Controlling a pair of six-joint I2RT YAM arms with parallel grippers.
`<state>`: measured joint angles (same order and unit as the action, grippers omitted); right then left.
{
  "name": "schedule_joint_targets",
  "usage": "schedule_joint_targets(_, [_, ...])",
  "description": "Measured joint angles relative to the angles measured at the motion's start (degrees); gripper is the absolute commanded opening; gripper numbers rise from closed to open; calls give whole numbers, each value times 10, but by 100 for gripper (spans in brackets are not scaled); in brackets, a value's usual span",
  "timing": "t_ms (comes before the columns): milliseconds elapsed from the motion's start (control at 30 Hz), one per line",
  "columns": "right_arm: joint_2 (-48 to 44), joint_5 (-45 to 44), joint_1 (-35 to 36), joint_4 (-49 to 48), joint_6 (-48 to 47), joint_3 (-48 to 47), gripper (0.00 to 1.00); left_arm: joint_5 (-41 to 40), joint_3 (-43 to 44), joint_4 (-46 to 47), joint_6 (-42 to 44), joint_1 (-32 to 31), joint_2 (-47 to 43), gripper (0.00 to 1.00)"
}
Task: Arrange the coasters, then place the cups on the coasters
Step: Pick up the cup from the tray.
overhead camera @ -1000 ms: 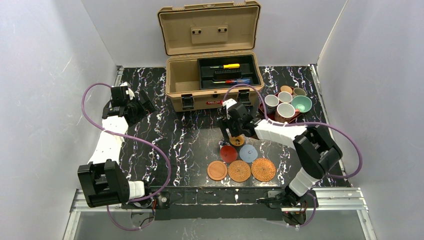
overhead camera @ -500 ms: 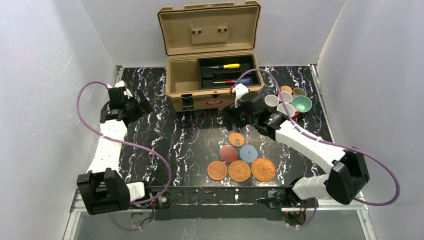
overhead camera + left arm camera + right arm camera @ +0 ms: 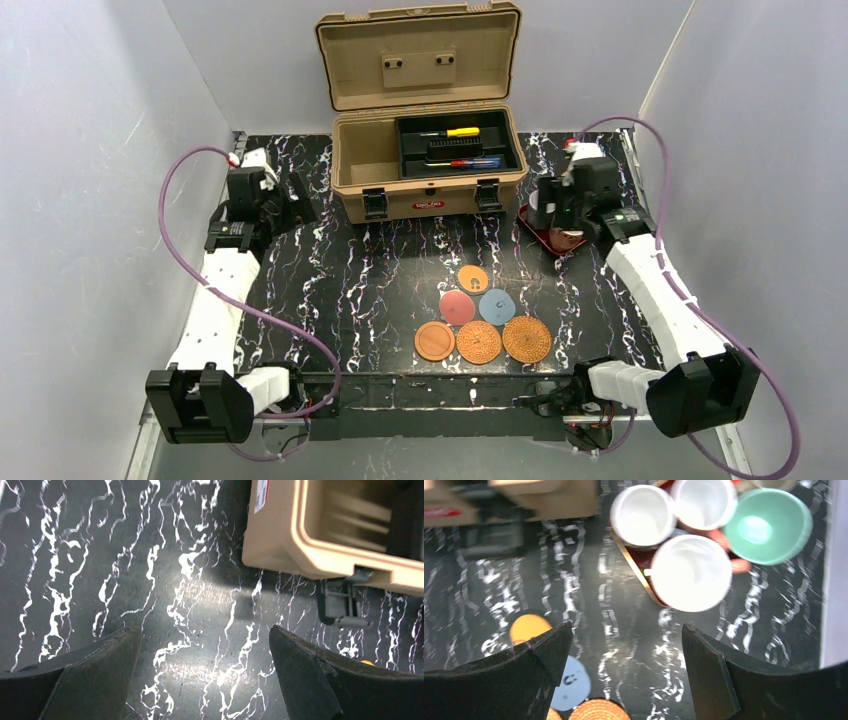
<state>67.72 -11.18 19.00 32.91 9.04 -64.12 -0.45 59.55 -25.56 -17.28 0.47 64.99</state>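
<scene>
Black white-veined marble tbl (image 3: 380,280), grey walls (image 3: 90,120) (tan toolbox (image 3: 420,195) rear); L gripper (image 3: 203,630), R gripper (image 3: 626,626) spread, empty.

From above, the right arm (image 3: 655,285) hides nearly all the cups (image 3: 691,572) on the tray (image 3: 545,238); the right wrist view blurs them, its top edge cropping some.

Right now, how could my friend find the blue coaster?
Look at the tan toolbox at the back of the black table. Nearer than it lie six round coasters, and the blue-grey coaster sits beside the red coaster, behind the two woven coasters. It is the only bluish disc.
</scene>
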Motion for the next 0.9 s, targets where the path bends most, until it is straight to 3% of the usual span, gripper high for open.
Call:
schedule_joint_targets(167, [-6, 13, -122, 20, 0, 0, 87, -4, 40, 17, 2, -34, -3, 95])
schedule_joint_targets(400, [61, 38, -241, -1, 19, -12, 79, -35, -18, 52, 27, -73, -60, 97])
schedule_joint_targets(667, [136, 52, -249, -42, -3, -15, 65, -41, -21, 55, 34, -86, -57, 98])
schedule_joint_targets(900, [168, 80, -248, -39, -6, -30, 63, -41, -21, 57, 33, -90, -53, 98])
